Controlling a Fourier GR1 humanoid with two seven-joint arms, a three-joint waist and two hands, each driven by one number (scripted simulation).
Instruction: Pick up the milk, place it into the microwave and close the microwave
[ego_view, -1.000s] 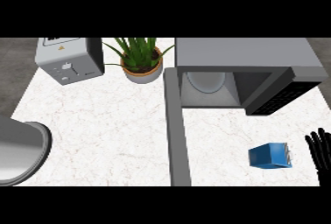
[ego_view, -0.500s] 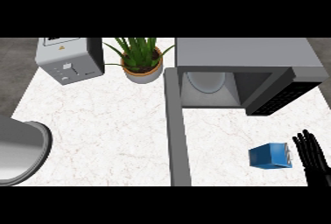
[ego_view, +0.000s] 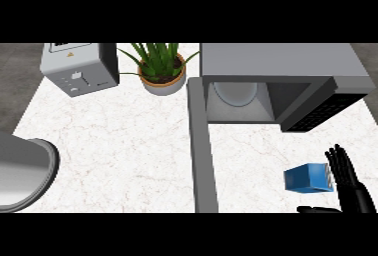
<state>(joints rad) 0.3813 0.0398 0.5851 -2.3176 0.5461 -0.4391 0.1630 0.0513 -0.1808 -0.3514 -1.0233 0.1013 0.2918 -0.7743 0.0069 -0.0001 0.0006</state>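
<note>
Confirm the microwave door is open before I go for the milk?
Open. The microwave door is swung out, showing the cavity with its round turntable plate.

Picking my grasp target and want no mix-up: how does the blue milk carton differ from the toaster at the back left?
The milk carton is blue and small; the toaster is grey and clearly larger. The carton sits near the front right, just left of the open right hand; the toaster stands far back left, beside the potted plant. Both are boxy and rest on the white marble counter.
</note>
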